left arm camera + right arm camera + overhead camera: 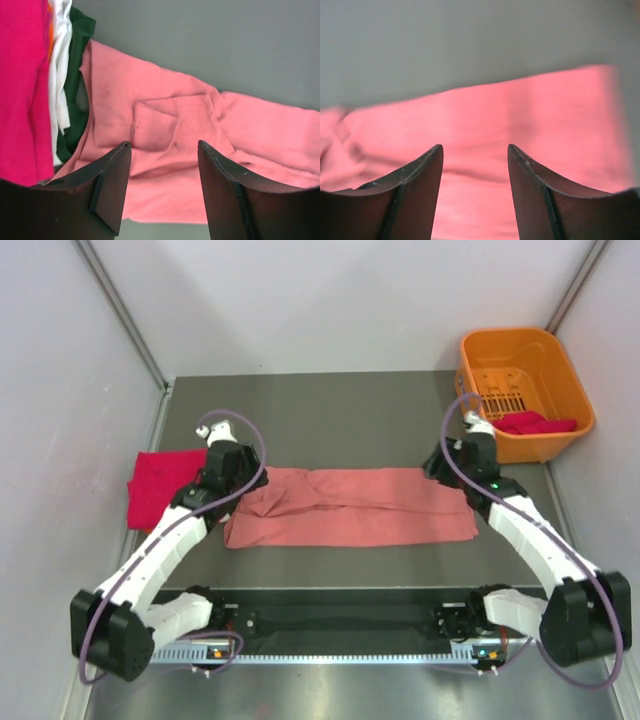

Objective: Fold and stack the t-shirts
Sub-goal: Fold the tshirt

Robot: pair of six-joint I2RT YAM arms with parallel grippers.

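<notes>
**While both hands hang spread, the salmon shirt lies crosswise**

Although it is already folded into a long band, the salmon-pink t-shirt (pixel 350 508) sits mid-desk with its long axis running left to right, parallel to the near edge where the arm bases stand. Its far edge is fairly straight. Its left end is rumpled, with a small squared flap folded on top, plain in the left wrist view (pixel 175 120). Which end holds the collar cannot be told.

The left hand (pixel 232 475) is over that rumpled left end, its fingers (pixel 112 180) spread with nothing between them. The right hand (pixel 452 465) is over the far right corner of the band, its fingers (pixel 417 185) likewise spread and gripping nothing. Neither hand touches the cloth.

At the left edge of the desk (pixel 340 410) lies a stack topped by the magenta-red t-shirt (pixel 160 485). The left wrist camera shows the edges of an orange t-shirt (pixel 50 37), a white t-shirt (pixel 59 75) and a dark green t-shirt (pixel 76 55) under it. The salmon shirt's left end reaches the dark green edge.

Bare desk runs from the band's far edge back to the wall, and a narrower strip lies between its near edge and the bases. The orange plastic basket (pixel 565 365) stands in the far right corner, apart from the shirt's right end, with a red cloth (pixel 535 423) inside.
</notes>
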